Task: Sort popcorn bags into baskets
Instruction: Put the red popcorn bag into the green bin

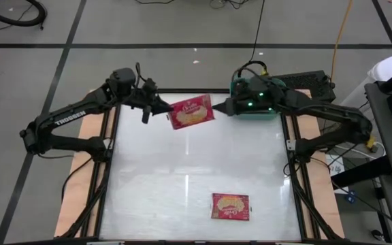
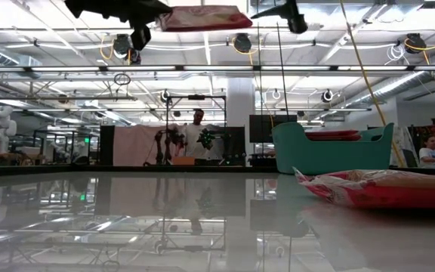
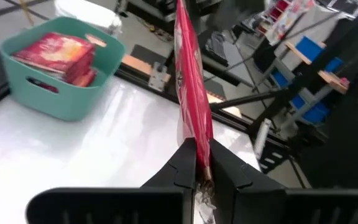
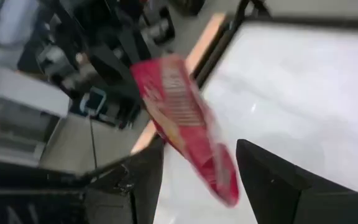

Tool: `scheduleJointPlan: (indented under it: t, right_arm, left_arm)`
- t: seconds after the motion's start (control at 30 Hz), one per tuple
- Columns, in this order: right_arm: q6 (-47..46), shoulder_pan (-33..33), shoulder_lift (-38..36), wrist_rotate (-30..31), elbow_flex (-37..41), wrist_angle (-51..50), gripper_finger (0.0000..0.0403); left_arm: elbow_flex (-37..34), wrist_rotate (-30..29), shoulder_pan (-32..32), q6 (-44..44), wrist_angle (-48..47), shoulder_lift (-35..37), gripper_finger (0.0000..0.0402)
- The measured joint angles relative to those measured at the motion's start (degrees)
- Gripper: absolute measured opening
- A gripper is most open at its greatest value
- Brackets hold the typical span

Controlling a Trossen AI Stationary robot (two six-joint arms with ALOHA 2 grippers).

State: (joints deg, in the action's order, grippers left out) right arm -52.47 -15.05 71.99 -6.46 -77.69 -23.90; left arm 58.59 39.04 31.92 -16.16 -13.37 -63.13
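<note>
A red popcorn bag [image 1: 191, 112] hangs level in the air over the table's far part, picture side up, with my left gripper [image 1: 156, 105] shut on its left end. My right gripper [image 1: 222, 107] stands open at the bag's right end, and in its wrist view that end [image 4: 219, 177] lies between the two fingers without plainly touching them. The teal basket [image 3: 61, 81] stands at the far right corner, partly under the right arm, with red bags [image 3: 58, 53] inside. Another popcorn bag [image 1: 231, 206] lies flat near the table's front edge. My left gripper pinches the bag's left edge [image 3: 199, 155] between its two fingers. The fingers come about level from the table's left. The bag reaches out past the fingertips toward the right arm, lifted clear of the table and roughly level [image 2: 205, 17].
The white tabletop [image 1: 182, 177] lies bare between the held bag and the one near the front edge. A dark box [image 1: 308, 82] sits behind the basket, off the table. In the low view a person [image 2: 197, 132] stands far back in the room.
</note>
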Motion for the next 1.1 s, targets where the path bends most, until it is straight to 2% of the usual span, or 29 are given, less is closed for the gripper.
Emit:
scheduleJointPlan:
  t: [0.2, 0.3, 0.43, 0.6, 0.67, 0.77, 0.87, 1.1]
  right_arm:
    - [2.39, 0.0, 5.03, -4.17, 0.07, 5.72, 0.0196]
    - [3.88, 0.0, 6.11, -4.32, 0.07, 7.49, 0.0188]
    - [5.37, 0.0, 6.44, -5.42, 0.07, 7.08, 0.0136]
    - [8.65, 0.03, 6.36, -8.08, 0.07, 6.94, 0.0025]
    - [9.65, 0.03, 6.36, -8.72, 0.07, 7.25, 0.001]
    - [8.19, -0.47, 6.31, -8.24, 0.07, 6.78, 0.0014]
    - [8.33, -1.67, 6.23, -7.3, 0.07, 6.24, 0.0005]
    - [8.16, -7.2, 4.24, -5.98, 0.09, -1.71, 0.0001]
  left_arm:
    - [0.0, 1.63, -1.29, -0.4, -0.27, 0.02, 0.0013]
    - [0.0, 1.67, -1.29, -0.46, -0.43, 0.02, 0.0015]
    - [0.0, 1.65, -1.27, -0.48, -0.58, 0.02, 0.0031]
    - [0.0, 1.34, -1.29, -2.0, -0.08, 0.02, 0.0032]
    - [0.0, 0.95, -1.4, -2.46, -0.07, 0.02, 0.003]
    - [0.0, -3.14, -2.13, -3.49, -0.11, -0.13, 0.0037]
    - [0.0, -9.67, -2.51, -4.72, 0.01, -0.15, 0.0069]
    - [-0.02, -20.36, -2.8, -8.15, -1.85, -0.17, 0.0201]
